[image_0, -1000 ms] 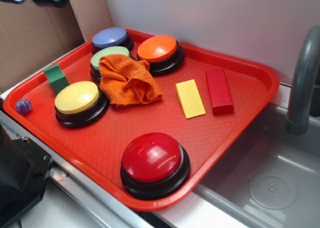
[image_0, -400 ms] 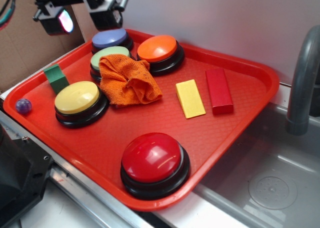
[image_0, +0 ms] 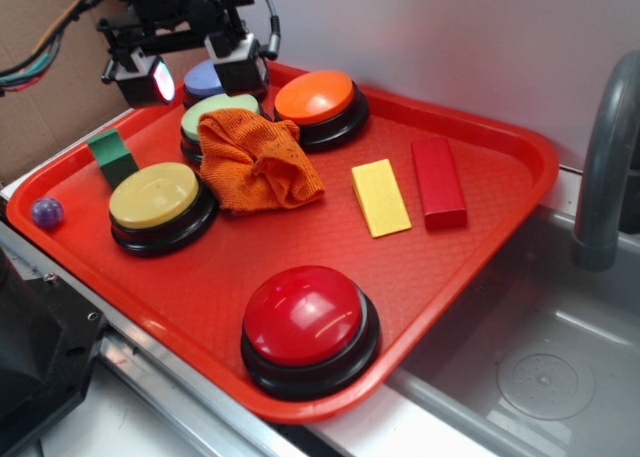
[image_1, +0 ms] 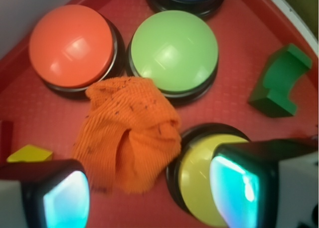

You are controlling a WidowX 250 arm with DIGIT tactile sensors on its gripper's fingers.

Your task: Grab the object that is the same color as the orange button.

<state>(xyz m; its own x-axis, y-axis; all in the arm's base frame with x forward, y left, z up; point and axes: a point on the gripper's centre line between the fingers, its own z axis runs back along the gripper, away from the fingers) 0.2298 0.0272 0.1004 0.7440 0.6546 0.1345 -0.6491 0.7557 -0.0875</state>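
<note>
Orange knitted rag (image_0: pixel 256 161), crumpled and flecked with small dark specks, lies on the red tray (image_0: pixel 470 267) in the middle of a ring of buttons. Its upper edge overlaps the green button (image_0: pixel 215 110), the orange button (image_0: pixel 316 97) sits just beside its upper right corner, and the yellow button (image_0: pixel 155 195) is just beside its lower left. In the exterior view the rag's long axis runs diagonally, from the upper left by the green button down to a bunched, folded end at the lower right that points toward the yellow block (image_0: pixel 380 197). In the wrist view the same cloth (image_1: pixel 128 132) stretches from between the orange button (image_1: pixel 71 40) and green button (image_1: pixel 174 51) down toward the bottom of the frame, alongside the yellow button (image_1: pixel 202 180).

The gripper (image_0: pixel 196 72) hangs above the back left of the tray, over the purple button (image_0: pixel 203 78), clear of the rag. Its fingers (image_1: pixel 239 178) are spread wide apart and hold nothing; in the wrist view the rag sits in the gap between them.

Elsewhere on the tray are a red button (image_0: pixel 308 317) at the front, a red block (image_0: pixel 437 181) beside the yellow one, a green block (image_0: pixel 111 155) and a small purple ball (image_0: pixel 46 212) at the left. A grey faucet (image_0: pixel 605 167) stands at the right.
</note>
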